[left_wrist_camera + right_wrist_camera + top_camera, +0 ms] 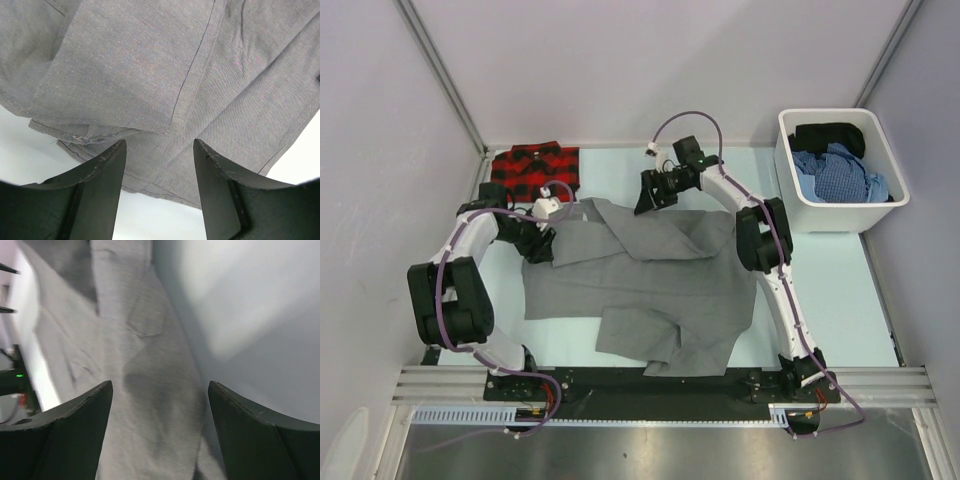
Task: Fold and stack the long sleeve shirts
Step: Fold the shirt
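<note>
Cloth everywhere on the worktop (840, 290) right now: the grey shirt (650, 285) is lying spread across the middle, one sleeve doubled in over the front near the arm bases, so the folding is looking only partly done. The plaid shirt (535, 168) is sitting as a neat packet in the far left corner, right beside the grey shirt (my guess: that's the base of the stack, waiting for the grey one). Over on the right, a white bin (845, 216) is holding blue and dark garments, out of the way. Both arms are bending in over the grey shirt's far side, which is reading to me like a set-up for taking two points at once. The left pincer (159, 143) is sitting at the shirt's left edge, jaws parted moderately and gripping nothing, a folded hem and seam lying just ahead of the gap; whether the tips are touching fabric I cannot tell. The right pincer (160, 385) is hanging above the far edge, jaws spread wide, released, carrying nothing, its view of the cloth beneath coming through blurred
</note>
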